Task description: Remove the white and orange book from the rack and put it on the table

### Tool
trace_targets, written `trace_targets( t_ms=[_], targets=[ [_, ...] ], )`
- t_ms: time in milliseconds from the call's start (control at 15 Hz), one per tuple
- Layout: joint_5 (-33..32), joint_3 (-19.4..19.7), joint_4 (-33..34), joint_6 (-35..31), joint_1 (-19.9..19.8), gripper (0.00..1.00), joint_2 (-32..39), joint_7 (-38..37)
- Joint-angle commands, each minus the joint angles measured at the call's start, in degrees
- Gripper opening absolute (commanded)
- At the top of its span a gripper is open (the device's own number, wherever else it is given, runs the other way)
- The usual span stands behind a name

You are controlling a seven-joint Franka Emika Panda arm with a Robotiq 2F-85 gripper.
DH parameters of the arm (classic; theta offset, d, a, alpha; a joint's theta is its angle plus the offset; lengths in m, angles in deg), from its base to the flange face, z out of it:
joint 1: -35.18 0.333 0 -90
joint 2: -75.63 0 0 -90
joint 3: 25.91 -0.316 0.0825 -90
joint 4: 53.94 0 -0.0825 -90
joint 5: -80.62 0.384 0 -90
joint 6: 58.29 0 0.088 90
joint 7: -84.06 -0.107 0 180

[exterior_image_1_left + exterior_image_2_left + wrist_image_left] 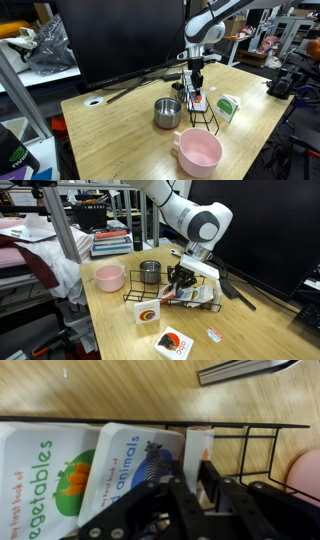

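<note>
The black wire rack (pixel 255 450) stands on the wooden table (pixel 120 125) and shows in both exterior views (pixel 203 112) (pixel 160 296). The white and orange book (pixel 198 445) stands upright in it, thin edge toward the wrist camera; its orange patch shows in an exterior view (pixel 196 99). My gripper (pixel 197 485) reaches down from above with one finger on each side of this book, closing on it. It is over the rack in both exterior views (pixel 197 86) (pixel 181 279). The book's upper part is hidden by the fingers.
A white and blue animals book (pixel 130 460) and a vegetables book (pixel 45 470) lean inside the rack. Steel pot (pixel 167 112), pink bowl (pixel 198 152) and white and green book (pixel 229 106) stand close by. Two small white books with orange pictures (pixel 150 313) (pixel 173 343) are near the table edge.
</note>
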Motion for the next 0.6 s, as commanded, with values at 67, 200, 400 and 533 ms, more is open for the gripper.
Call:
trace_targets(
  t_ms=[67, 200, 400, 533],
  targets=[
    [0.1, -0.5, -2.9, -1.4, -0.8, 0.04, -4.2, 0.7],
    [0.2, -0.3, -4.2, -1.7, -0.9, 0.02, -6.4, 0.8],
    [0.1, 0.1, -6.8, -2.4, -0.9, 0.04, -9.9, 1.0],
    [0.3, 0.3, -8.4, -2.7, -1.0, 0.04, -11.8, 1.2]
  ],
)
